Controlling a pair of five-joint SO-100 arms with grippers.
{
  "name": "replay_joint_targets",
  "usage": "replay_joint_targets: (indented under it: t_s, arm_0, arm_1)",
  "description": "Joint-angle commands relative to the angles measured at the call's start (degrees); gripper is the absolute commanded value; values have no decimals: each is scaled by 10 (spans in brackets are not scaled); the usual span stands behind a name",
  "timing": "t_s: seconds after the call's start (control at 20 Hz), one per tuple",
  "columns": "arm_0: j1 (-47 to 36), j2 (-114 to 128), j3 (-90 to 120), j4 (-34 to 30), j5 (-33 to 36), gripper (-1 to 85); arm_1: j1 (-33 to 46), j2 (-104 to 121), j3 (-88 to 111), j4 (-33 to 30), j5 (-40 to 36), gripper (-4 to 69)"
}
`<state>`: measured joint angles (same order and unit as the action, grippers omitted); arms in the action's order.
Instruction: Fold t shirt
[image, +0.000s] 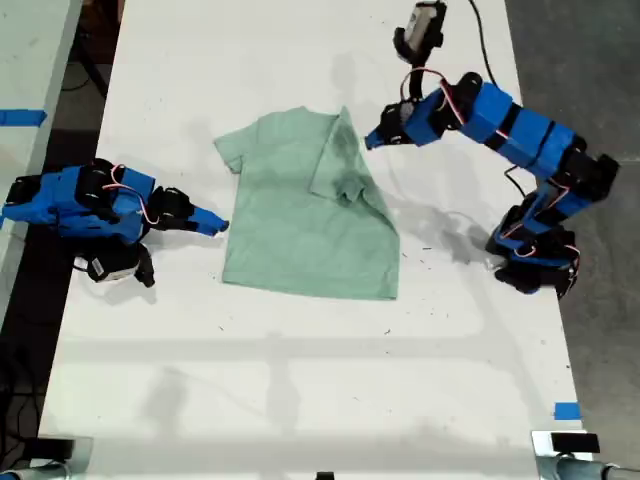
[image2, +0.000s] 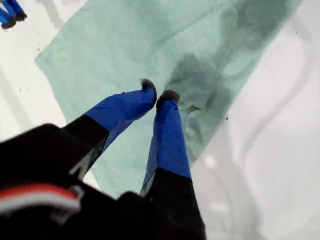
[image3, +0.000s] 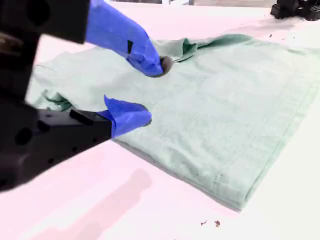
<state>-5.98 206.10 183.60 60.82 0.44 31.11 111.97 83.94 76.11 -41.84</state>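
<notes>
Fingers: our first gripper nearly closed, holding nothing; our second gripper open, empty.
The t shirt looks light and floppy, so we'd pinch its edge by the second gripper.

The room is bright, and the light comes from above. In the exterior view the white table is almost overexposed, with faint grey shadows of the arms falling toward the near edge and a soft one beside the arm on the exterior view's right. That view is sharp. In the first wrist view the black body close to the camera is blurred, and a dark shadow lies on the t shirt. The second wrist view has a pink tint on the table, and the near black parts are out of focus.
</notes>
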Motion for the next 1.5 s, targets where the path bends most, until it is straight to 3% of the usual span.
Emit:
replay_joint_targets:
  t_s: [0.0,0.15,0.25,0.35,0.7,1.45]
  arm_0:
    - [-3,4,4,-4,3,121]
    - [-3,4,4,-4,3,121]
    - [-3,4,4,-4,3,122]
    - [-3,4,4,-4,3,122]
    - [-2,4,4,-4,3,123]
    - [-3,4,4,-4,3,123]
  arm_1:
    - [-46,314,329,-67,82,20]
    - [-106,652,695,-137,166,20]
    - [-133,894,866,-81,191,20]
    - [-135,890,944,-102,197,20]
    - [-134,890,935,-49,270,20]
    - [-134,890,935,-45,279,20]
